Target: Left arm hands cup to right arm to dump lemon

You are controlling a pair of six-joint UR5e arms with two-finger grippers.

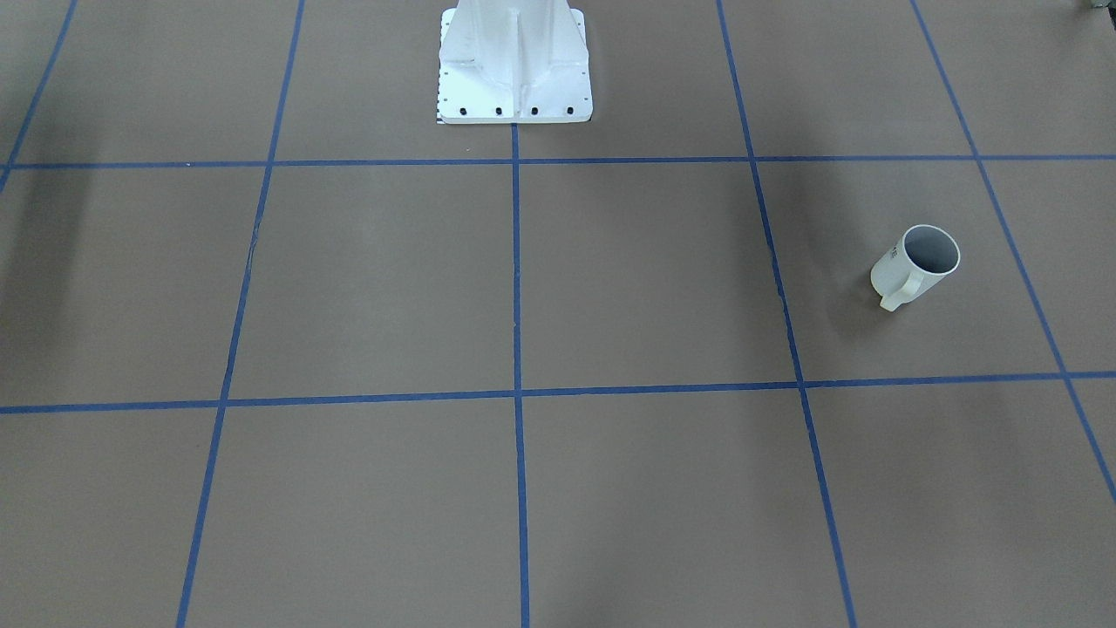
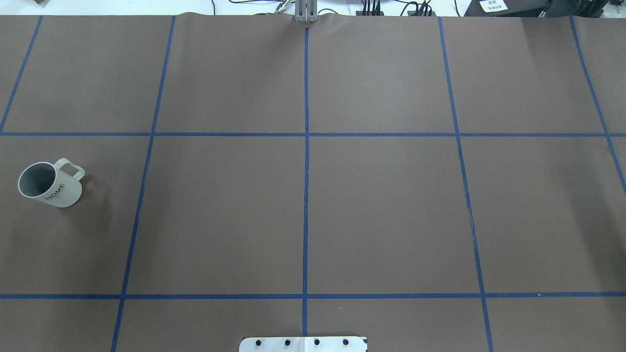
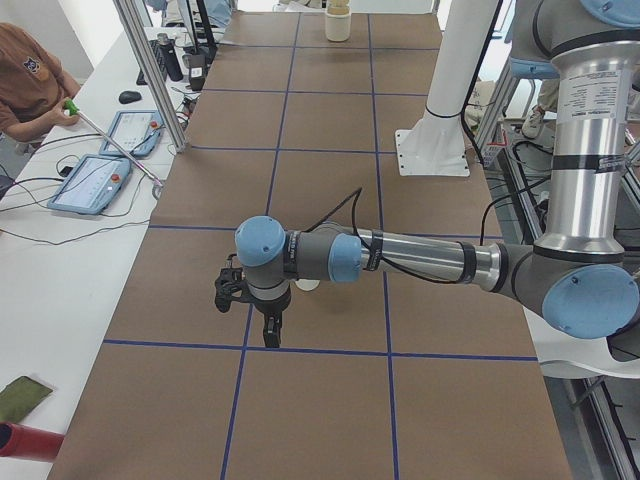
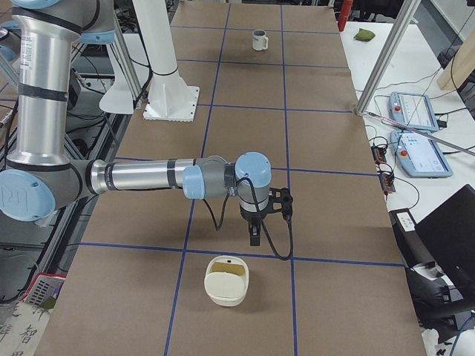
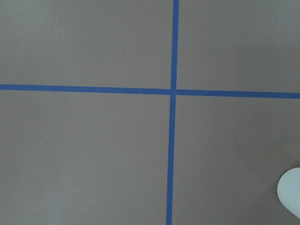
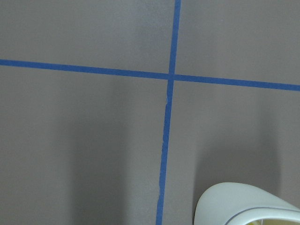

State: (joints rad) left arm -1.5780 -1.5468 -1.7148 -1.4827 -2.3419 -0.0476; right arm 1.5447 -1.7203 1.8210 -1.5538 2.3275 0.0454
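The white cup (image 1: 915, 263) stands upright on the brown table, lettered "HOME", on the robot's left (image 2: 49, 185). Its grey inside shows no lemon. It also shows far off in the exterior right view (image 4: 259, 40) and as a white edge in the left wrist view (image 5: 290, 190). The left gripper (image 3: 271, 330) points down above the table close to the cup (image 3: 307, 285), which the forearm mostly hides. The right gripper (image 4: 254, 236) points down just behind a cream container (image 4: 226, 280). I cannot tell whether either is open or shut.
The cream container's rim shows in the right wrist view (image 6: 243, 204). A white pedestal base (image 1: 514, 70) stands at the robot's side of the table. Blue tape lines grid the table. A side bench with tablets (image 4: 415, 133) and an operator (image 3: 25, 80) lie beyond the far edge.
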